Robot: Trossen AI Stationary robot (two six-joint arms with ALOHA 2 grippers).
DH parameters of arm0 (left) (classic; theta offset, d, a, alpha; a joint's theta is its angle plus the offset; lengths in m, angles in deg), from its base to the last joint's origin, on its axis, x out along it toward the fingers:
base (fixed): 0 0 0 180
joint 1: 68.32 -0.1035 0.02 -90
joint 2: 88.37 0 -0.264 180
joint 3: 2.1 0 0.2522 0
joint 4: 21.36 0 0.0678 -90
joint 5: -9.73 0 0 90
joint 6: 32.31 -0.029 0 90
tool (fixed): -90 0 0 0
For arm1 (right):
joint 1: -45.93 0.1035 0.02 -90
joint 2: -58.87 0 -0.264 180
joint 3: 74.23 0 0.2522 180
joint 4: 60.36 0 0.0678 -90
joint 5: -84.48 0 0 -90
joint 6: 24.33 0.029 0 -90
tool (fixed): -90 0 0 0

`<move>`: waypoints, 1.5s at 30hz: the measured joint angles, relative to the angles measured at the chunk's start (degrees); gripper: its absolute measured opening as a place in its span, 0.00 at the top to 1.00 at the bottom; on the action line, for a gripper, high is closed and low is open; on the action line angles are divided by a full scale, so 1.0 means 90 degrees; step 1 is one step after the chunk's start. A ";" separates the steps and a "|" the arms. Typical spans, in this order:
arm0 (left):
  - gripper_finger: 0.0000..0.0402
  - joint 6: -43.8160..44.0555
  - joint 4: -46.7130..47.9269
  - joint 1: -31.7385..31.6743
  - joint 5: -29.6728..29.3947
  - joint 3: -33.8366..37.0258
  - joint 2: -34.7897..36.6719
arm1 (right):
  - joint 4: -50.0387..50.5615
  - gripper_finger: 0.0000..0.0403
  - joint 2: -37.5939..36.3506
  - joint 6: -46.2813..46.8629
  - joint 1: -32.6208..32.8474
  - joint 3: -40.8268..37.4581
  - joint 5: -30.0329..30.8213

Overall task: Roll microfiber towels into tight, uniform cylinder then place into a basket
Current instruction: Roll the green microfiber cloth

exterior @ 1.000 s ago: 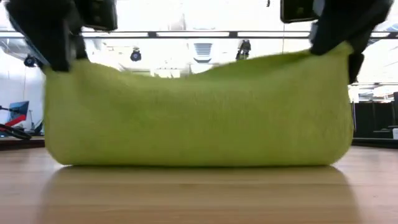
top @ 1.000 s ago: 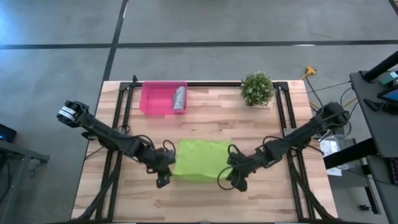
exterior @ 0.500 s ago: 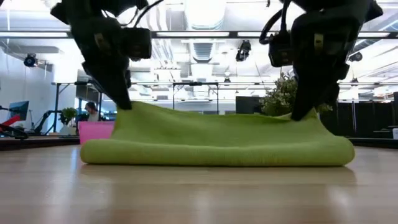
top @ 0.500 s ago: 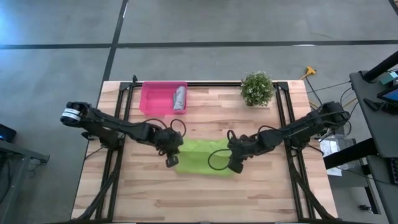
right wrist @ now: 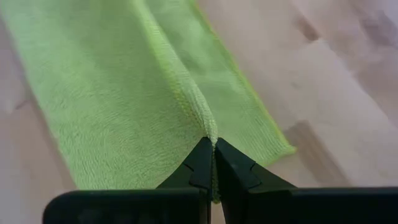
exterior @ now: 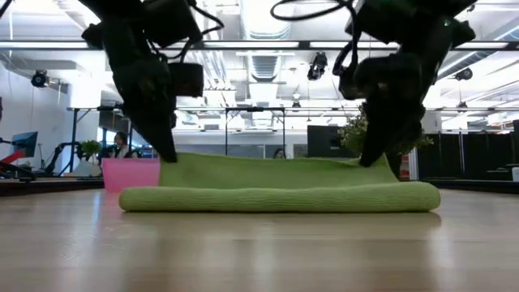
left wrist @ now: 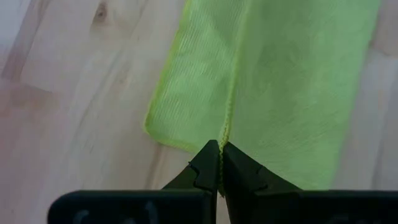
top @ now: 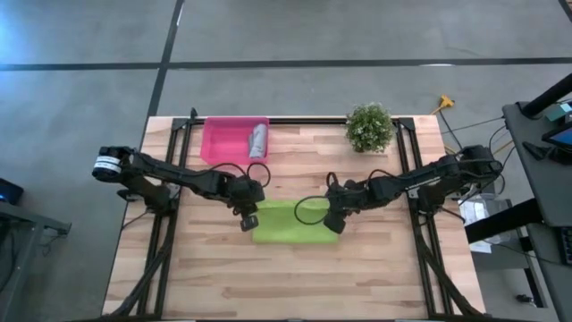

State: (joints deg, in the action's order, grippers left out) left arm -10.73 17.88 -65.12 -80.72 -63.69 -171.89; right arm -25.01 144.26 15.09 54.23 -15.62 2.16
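Pale wood planks make up the counter (top: pixel 295 277), framed by black rails and standing on a grey floor; the low view looks past it into a bright hall with ceiling lamps and dark stands. From above, the dark arms cover both ends of the lime green towel (top: pixel 295 223), folded into a flat band at mid-counter, so its corners there are hard to read. The wrist views fill that in: the left claw (left wrist: pixel 219 163) is pinched closed on a raised hem of the towel at one end, and the right claw (right wrist: pixel 212 152) is closed on the same ridge at the other end. At counter height the towel shows a rounded front fold with its rear edge lifted by both claws. The overhead view shows the pink basket (top: pixel 220 142) near the far edge, with the rolled grey towel (top: pixel 257 140) lying inside along one side, and a small potted plant (top: pixel 369 126) well apart.
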 joint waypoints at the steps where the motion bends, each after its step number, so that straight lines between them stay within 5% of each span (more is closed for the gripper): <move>1: 1.00 0.0003 -0.0066 -0.0022 0.0000 0.0052 -0.0034 | 0.0007 0.98 0.0002 -0.0002 -0.0054 -0.0022 0.0002; 18: 1.00 0.0227 -0.0784 -0.0041 -0.0159 0.0326 -0.0062 | -0.0267 0.97 0.0179 0.0043 -0.0176 -0.0118 0.0163; 28: 0.99 0.0229 -0.0834 -0.0070 -0.0452 0.0329 -0.0062 | -0.0457 0.82 0.0327 0.0118 -0.0178 -0.0118 0.0168; 45: 0.60 0.0783 -0.0575 -0.0069 -0.0983 0.0317 -0.0028 | -0.0423 0.61 0.0327 0.0770 -0.0178 -0.0118 0.0167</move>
State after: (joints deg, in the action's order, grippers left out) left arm -3.68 12.71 -65.74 -89.57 -60.83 -172.14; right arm -28.82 147.20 22.02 52.63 -16.68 3.66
